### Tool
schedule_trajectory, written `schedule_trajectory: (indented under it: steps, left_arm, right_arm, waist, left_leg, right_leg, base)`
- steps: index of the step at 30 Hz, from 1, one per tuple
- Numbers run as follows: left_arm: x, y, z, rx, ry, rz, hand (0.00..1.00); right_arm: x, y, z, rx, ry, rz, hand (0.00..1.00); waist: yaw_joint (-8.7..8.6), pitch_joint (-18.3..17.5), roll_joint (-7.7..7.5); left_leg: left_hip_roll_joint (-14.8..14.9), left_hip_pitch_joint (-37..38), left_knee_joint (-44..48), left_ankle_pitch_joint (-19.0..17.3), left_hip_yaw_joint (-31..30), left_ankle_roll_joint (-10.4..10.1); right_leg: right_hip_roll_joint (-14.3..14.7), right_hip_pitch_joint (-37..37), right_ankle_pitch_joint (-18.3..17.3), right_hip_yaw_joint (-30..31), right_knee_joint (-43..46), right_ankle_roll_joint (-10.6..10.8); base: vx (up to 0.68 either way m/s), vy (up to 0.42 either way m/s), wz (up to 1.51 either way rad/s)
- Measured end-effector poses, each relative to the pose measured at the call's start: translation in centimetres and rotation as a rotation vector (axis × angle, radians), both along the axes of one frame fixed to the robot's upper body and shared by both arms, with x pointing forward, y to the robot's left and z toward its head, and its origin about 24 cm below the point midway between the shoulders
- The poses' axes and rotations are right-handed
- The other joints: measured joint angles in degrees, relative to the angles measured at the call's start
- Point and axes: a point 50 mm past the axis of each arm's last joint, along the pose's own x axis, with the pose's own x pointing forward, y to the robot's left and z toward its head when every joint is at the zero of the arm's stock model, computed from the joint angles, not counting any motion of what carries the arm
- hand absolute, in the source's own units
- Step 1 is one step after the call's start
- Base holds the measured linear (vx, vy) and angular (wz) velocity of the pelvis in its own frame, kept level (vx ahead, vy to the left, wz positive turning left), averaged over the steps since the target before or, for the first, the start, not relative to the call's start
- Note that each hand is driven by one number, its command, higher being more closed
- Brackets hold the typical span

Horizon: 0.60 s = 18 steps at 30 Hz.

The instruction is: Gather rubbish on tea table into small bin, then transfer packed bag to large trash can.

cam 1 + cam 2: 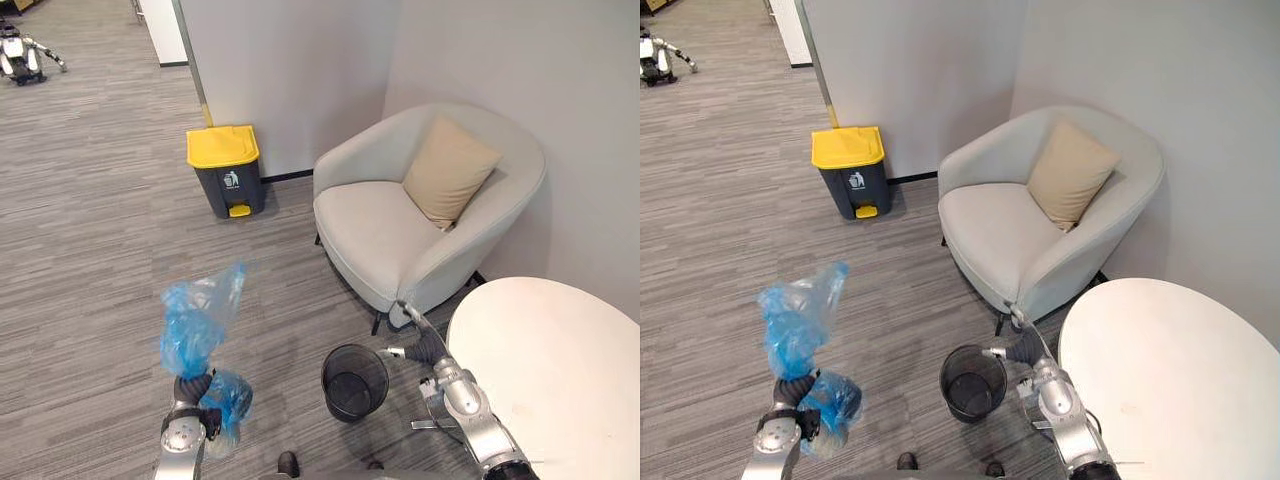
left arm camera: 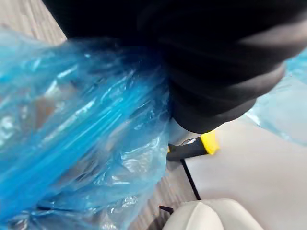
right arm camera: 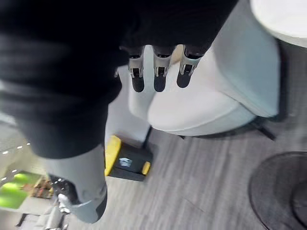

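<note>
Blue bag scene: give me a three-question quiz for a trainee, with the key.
1. True or false: the blue bag lies inside the small black bin.
2. The lid of the large trash can is: A red, B yellow, C green.
3. Fill in: the tan cushion rests on the ____.
Key: 1 false, the left hand holds it; 2 B; 3 armchair.

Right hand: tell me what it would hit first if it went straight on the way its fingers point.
Most likely the armchair: the right hand aims its straight fingers at the front of the seat, though depth is hard to judge.
</note>
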Motion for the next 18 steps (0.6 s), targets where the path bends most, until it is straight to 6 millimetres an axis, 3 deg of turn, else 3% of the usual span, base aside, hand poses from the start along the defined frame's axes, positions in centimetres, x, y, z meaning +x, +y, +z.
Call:
schedule_trajectory:
  steps: [8,18]
  left_arm:
    - [-3.4,-0.3,-3.1,-0.064,0.183,0.039,1.0]
    - [-4.4,-1.0,-4.0,-0.11,0.241,0.024,1.0]
  right_arm:
    - [-4.1,-2.8,-5.7,0.013,0.328,-0.175,0.0]
    - [-4.8,-3.3,-6.8,0.001,0.412,-0.214,0.0]
  waist:
    - [0.14,0.6,0.53]
    - [0.07,1.9,0.7]
  left_leg:
    - [-0.7,-0.1,0.0,-0.5,-0.2,0.1]
    - [-1.2,1.8,0.0,-1.0,-0.7,0.4]
  right_leg:
    - [-0.6,0.3,-0.4,-0.2,0.0,0.6]
    - [-0.9,2.1,-1.2,-0.7,0.4,0.6]
  base:
    - [0.05,0.023,0.02]
    - [0.02,0.009,0.02]
